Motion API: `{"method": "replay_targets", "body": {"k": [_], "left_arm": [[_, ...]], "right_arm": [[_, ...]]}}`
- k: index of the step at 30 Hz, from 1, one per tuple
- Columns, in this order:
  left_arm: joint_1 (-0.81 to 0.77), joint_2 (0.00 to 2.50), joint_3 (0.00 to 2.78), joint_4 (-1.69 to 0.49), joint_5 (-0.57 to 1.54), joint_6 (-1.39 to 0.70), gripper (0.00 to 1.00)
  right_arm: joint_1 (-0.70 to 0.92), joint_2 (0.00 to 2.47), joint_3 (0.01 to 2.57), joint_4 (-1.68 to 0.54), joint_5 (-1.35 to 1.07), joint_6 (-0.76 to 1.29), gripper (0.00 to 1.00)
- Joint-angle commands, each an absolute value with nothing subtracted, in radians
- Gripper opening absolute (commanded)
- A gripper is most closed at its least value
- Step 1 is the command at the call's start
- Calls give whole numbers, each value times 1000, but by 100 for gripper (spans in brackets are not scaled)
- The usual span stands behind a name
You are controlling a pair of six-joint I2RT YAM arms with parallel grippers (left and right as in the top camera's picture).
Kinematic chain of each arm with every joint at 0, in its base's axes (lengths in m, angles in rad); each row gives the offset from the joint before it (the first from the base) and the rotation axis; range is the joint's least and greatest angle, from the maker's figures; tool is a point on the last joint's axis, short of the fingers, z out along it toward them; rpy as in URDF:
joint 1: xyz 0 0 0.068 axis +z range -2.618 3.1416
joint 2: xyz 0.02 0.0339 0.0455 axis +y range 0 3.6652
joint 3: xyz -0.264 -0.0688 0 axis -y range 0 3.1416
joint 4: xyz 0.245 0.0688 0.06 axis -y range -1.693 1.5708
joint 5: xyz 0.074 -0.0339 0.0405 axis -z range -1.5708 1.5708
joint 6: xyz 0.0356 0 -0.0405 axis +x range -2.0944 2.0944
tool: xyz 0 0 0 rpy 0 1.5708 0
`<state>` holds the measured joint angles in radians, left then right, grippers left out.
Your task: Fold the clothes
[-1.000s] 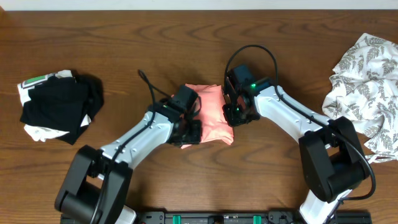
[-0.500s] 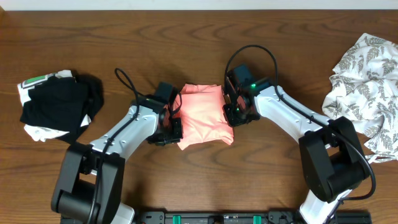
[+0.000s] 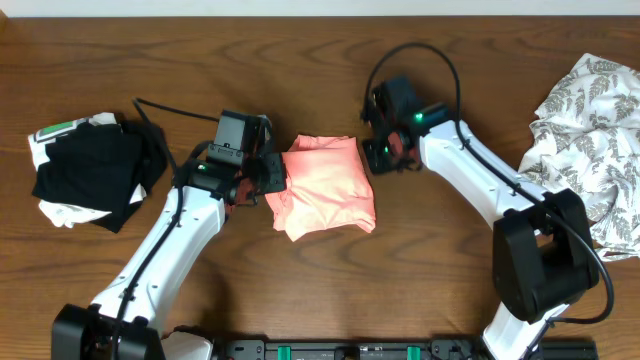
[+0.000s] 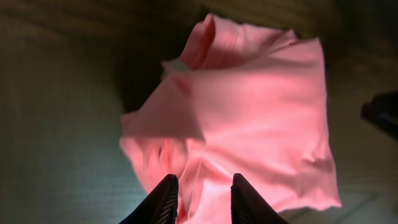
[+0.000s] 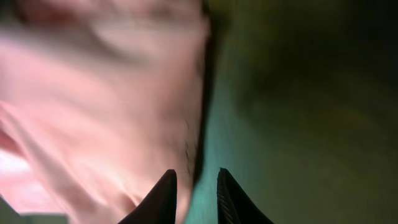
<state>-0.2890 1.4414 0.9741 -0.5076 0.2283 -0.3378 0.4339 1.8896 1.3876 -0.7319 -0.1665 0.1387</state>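
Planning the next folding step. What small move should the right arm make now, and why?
Probably lower the right gripper back to the pink T-shirt to help spread it out: the shirt still lies as a compact packet, and this gripper and the left gripper sit empty at its edges.

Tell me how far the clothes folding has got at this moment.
Under way: the pink T-shirt lies as a compact folded rectangle. In hand: nothing gripped; the left tool and right tool sit open at its edges. Remaining: the leaf-print garment is crumpled, and the black-and-white bundle looks untidy.
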Motion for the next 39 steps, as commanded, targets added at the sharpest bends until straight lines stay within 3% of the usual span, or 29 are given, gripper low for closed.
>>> {"method": "replay_targets", "body": {"k": [1,13,25,32,39], "left_arm": [[-285,1489,984,-470,217,-315,29],[-287,1595,984,-296,303,-307,29],[-284,1742,972,-300,173,-263,29],[-262,1764,972,-366,-23,-239,30],[-204,1763,972,-416,-65,-214,38]], "right_arm": [[437,1870,1410,-711,-192,104,20],[489,2040,1410,-634,-295,104,20],[509,2067,1410,-676,-300,104,20],[502,2067,1410,-698,-269,112,19],[502,2068,1410,-699,-269,112,20]]}}
